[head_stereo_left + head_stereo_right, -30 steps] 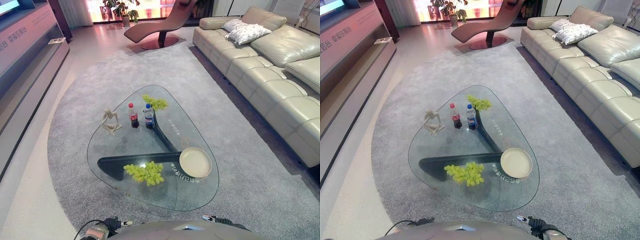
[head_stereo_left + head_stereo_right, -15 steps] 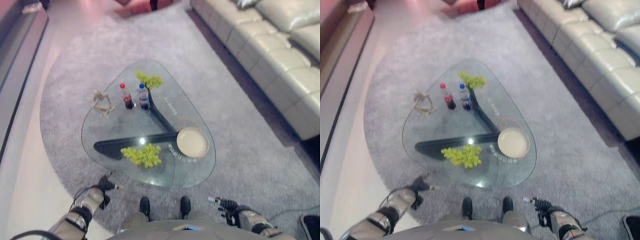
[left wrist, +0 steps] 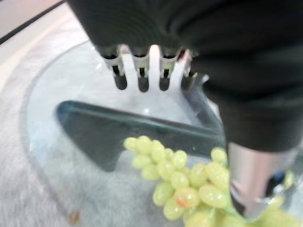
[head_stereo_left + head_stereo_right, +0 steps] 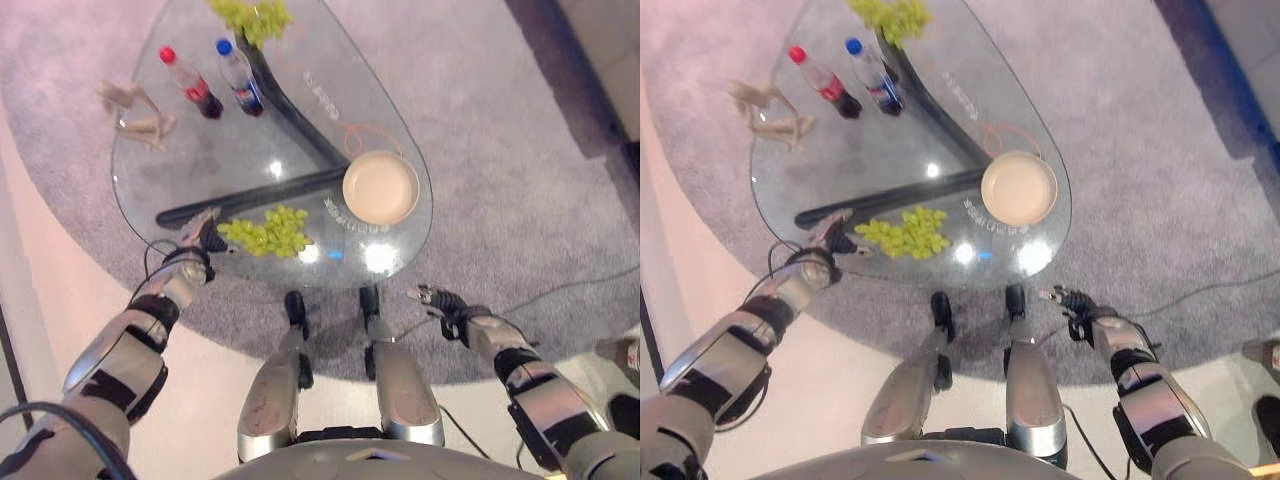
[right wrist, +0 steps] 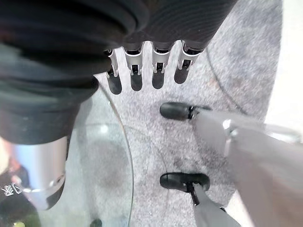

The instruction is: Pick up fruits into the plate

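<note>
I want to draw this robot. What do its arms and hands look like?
Shiny silver-grey arms with black bands. The left hand and right hand each wear a dark ribbed cover over the back and wrist. The fingers are silver with dark tips, lined up in a row, with a thick silver thumb apart.

On the glass table [image 4: 390,100], near grapes [image 4: 268,231] lie left of the plate [image 4: 381,187], bottles [image 4: 215,79] behind.

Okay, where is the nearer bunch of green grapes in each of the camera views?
Left eye view: nearer bunch of green grapes by the table's near edge, beside the left hand.
Right eye view: same spot.
Left wrist view: just past the fingers.
Right wrist view: cannot tell.
Shared landmark: cream plate.
</note>
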